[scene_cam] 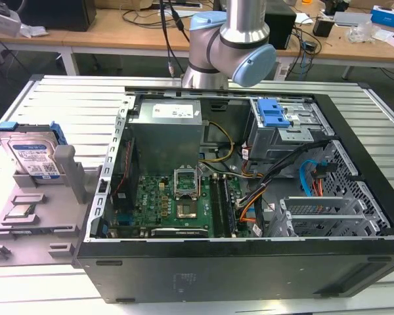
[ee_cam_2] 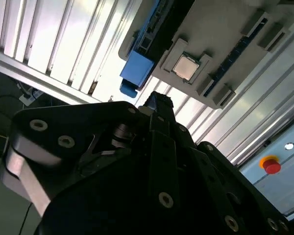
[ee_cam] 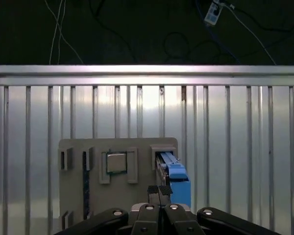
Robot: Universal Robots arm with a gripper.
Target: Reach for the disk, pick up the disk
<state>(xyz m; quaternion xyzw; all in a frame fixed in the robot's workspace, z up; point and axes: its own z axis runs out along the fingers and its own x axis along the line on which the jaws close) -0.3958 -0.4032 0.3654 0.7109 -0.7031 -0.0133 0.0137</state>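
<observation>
- Currently, one disk is stood on edge, leaned back, in one gray holder near the table edge at the exterior view's left, label showing.
- Whether its long axis is upright cannot be told.
- One end effector is kept well apart from the disk, closed and empty.

Ribbed metal table; wooden benches behind, cluttered; floor probably dark.

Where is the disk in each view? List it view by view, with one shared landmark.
Exterior view: the disk stands in the gray holder at the exterior view's left.
Second wrist view: the disk, edge-on, blue bracket end next to the processor chip.
First wrist view: the disk, edge-on, in the holder beside the chip.
Shared landmark: the processor chip.
</observation>
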